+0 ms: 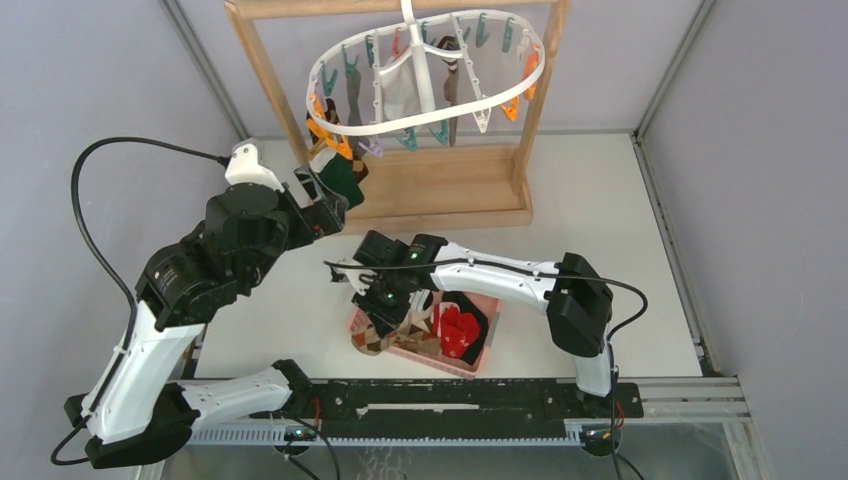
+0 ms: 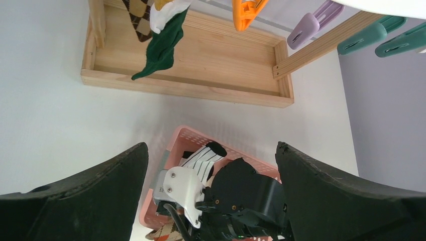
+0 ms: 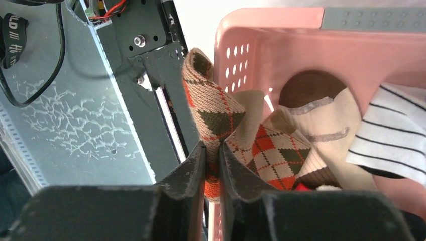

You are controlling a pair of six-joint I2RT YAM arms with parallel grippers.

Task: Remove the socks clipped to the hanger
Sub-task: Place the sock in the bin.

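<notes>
Nearest to you: your right gripper (image 3: 212, 150), jaws clamped on the brown argyle sock (image 3: 211, 100), which lay folded over the near-left rim of the pink basket (image 3: 271, 17). Also inside were a striped sock (image 3: 392, 125), a beige-and-brown sock (image 3: 326, 120) and a red sock (image 1: 458, 330).

Further out: your left gripper (image 1: 325, 190), jaws wide apart and empty, raised just beside the green sock (image 2: 163, 47).

Farthest: the hanger (image 1: 400, 128) on its wooden frame (image 1: 450, 185), with the green sock and a few others clipped at its left and middle.

Handling, as judged: light, limp fabric that would stretch before its clip gave. You were best placed to grip it mid-body, just under the clip.

Room: open table lay between basket and frame. The frame's left post and the dangling orange clip (image 2: 248, 11) crowded your approach.
</notes>
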